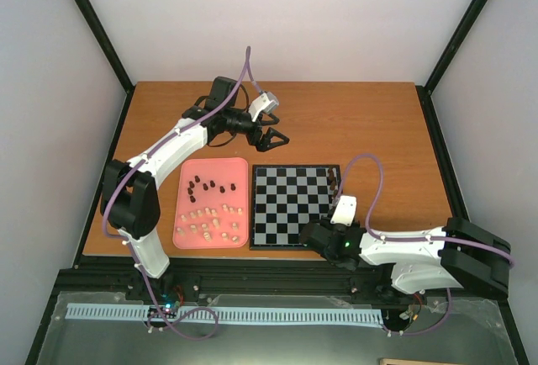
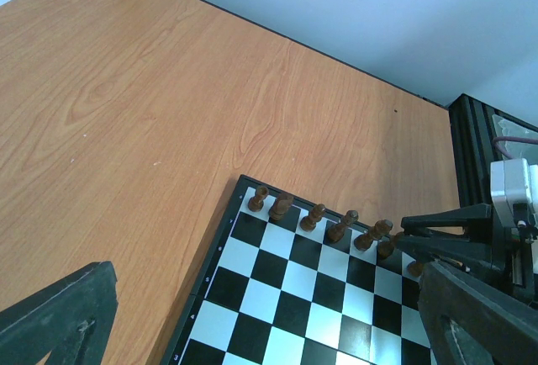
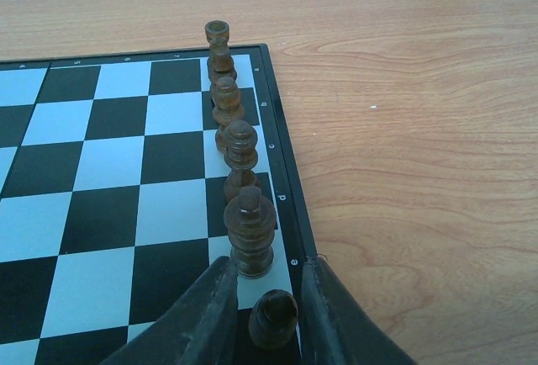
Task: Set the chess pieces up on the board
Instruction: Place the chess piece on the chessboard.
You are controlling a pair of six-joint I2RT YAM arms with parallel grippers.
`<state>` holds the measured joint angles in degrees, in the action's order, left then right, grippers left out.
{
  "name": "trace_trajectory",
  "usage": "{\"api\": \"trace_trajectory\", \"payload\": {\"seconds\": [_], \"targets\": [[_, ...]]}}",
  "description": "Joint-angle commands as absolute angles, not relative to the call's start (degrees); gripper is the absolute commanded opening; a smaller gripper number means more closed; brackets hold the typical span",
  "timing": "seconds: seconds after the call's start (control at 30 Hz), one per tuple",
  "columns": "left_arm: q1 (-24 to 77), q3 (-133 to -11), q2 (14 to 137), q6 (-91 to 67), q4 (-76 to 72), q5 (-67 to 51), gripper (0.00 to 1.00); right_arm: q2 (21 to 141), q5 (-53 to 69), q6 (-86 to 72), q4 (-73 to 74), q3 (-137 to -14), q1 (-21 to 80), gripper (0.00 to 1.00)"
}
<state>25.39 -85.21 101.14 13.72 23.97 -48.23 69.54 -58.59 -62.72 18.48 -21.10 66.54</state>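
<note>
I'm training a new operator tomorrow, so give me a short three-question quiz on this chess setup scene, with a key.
1. True or false: the dark pieces on the board stand in a single row along one edge.
2. Where are the pale pieces? A: on the board. B: in the pink tray. C: nowhere in view.
3. Which has a dark piece between its jaws, the left gripper or the right gripper?

Key: 1 true; 2 B; 3 the right gripper.
</note>
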Motion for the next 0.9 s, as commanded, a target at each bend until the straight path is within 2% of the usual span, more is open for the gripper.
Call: {"api": "trace_trajectory", "payload": {"seconds": [0.0, 0.3, 0.67, 0.87], "targets": [[25.08, -86.37, 101.93, 14.5, 23.71, -49.48, 1.0, 70.14, -62.52, -65.16, 18.35, -22.24, 67.37, 0.23], [25.1, -86.48, 101.95, 14.56, 23.85, -49.48, 1.0, 68.56, -62.53, -63.84, 18.59, -22.61, 67.83, 0.27], [25.13, -86.84, 102.04, 14.66, 24.25, -50.25, 1.0, 60.73, -60.44, -60.82, 22.25, -23.86, 68.64, 0.34], [25.13, -87.11, 102.24, 14.47, 24.37, -50.52, 1.0, 58.6, -59.09, -62.54, 28.64, -25.75, 68.63, 0.46]]}}
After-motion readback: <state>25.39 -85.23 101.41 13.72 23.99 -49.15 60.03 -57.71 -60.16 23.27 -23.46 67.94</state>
